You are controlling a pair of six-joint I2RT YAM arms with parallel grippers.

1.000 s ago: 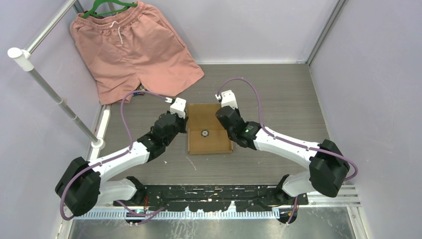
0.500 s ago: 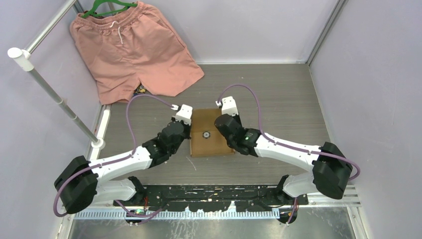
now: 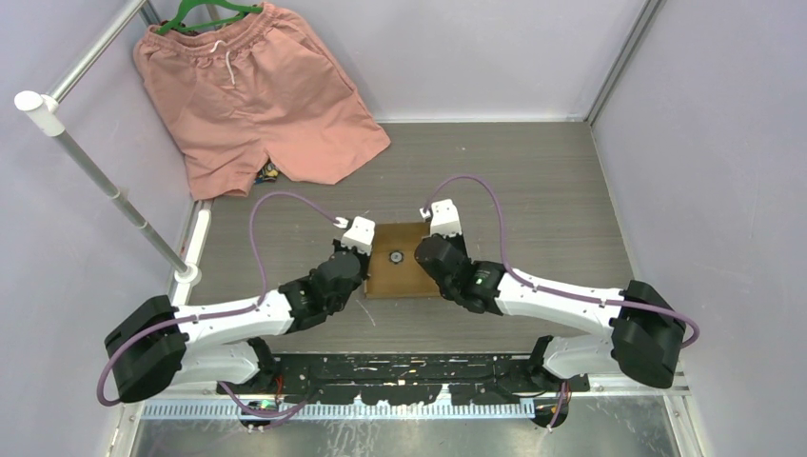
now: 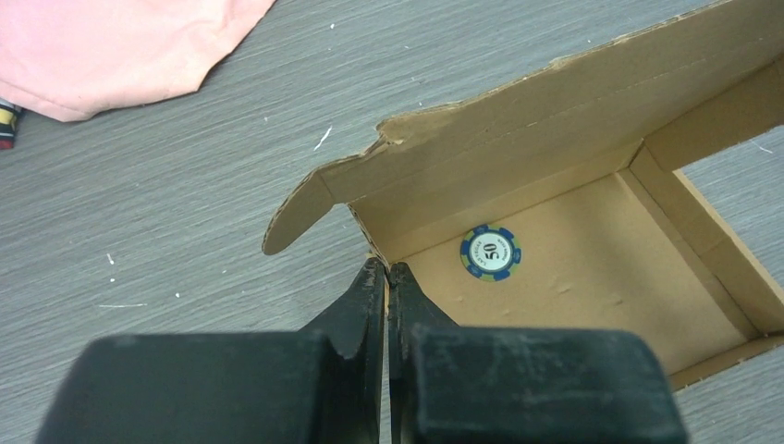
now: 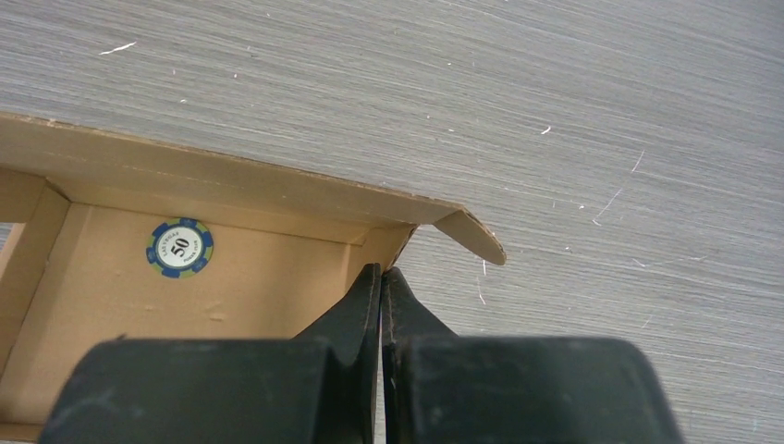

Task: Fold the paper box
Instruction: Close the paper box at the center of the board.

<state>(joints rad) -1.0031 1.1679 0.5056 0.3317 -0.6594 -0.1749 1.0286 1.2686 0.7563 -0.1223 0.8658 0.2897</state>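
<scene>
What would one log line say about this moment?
left claw: shut on box wall | right claw: shut on opposite wall | box: open-topped, chip inside

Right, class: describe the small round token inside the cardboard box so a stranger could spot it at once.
Midway across the grey wood-grain table sits an open brown paper box. On its floor lies a poker chip, the only thing in there: a flat disc, blue-rimmed, with a white centre marked 50.
</scene>
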